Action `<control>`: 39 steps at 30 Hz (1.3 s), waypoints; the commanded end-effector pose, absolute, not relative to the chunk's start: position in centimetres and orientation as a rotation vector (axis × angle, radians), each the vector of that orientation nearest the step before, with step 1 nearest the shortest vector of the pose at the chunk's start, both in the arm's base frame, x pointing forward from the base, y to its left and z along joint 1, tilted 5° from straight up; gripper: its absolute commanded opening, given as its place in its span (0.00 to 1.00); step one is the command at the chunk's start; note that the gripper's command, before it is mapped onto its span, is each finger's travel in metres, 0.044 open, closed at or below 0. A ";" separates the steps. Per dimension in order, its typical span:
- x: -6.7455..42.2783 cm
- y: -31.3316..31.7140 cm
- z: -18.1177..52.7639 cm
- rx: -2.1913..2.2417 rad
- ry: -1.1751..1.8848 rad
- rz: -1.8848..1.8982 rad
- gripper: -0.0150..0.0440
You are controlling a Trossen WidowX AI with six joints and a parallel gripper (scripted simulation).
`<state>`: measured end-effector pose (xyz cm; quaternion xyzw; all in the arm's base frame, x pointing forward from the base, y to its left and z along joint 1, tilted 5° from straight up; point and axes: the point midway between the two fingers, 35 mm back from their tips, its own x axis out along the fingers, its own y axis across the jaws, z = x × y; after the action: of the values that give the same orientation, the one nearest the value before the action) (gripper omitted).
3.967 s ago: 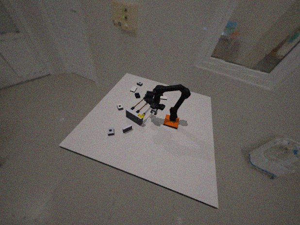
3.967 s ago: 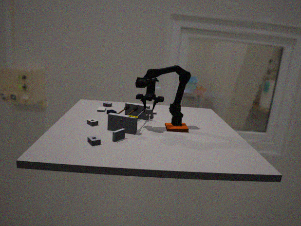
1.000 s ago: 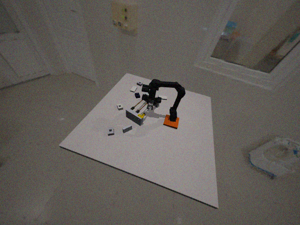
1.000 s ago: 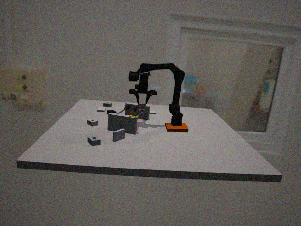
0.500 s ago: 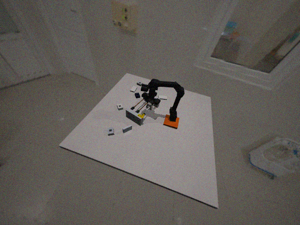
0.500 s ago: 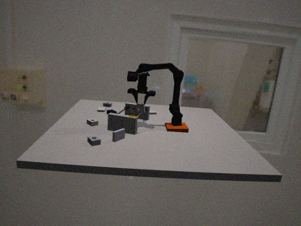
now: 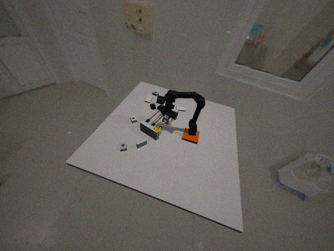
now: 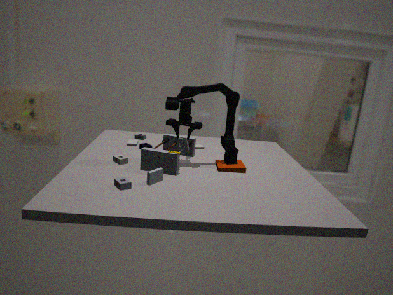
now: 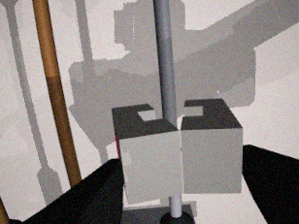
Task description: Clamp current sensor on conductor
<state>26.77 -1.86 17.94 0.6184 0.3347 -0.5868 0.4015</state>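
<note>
Overhead, the black gripper (image 7: 166, 118) (image 8: 182, 138) (image 9: 181, 162) reaches down over the rods beside a grey upright panel (image 7: 148, 131) (image 8: 159, 162), with a yellow marker (image 7: 157, 129) (image 8: 174, 152) at one rod's end; its lettering is too small to read. From the exterior, the claw hangs pointing down between that panel and the one behind (image 8: 192, 147), the sensor too dim to make out there. At the wrist, the claw is clamped on the split-core sensor (image 9: 149, 166), whose two pale halves show a narrow seam between them. A grey rod (image 9: 166, 72) runs behind them by their notches; whether it sits inside the window, or the latch has caught, I cannot tell. The sensor should handle as light, rigid plastic, smooth enough to slip, its hinge probably the fragile part. Best hold it low and square on both outer faces, squeezing evenly.
</note>
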 end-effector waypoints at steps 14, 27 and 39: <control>27.0 -1.9 15.1 1.570 0.848 -1.483 0.25; 27.0 -2.0 15.3 1.569 0.844 -1.485 0.25; 27.0 -2.0 15.3 1.569 0.844 -1.485 0.25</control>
<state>26.97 -1.96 15.24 0.6202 0.3336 -0.5869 0.3995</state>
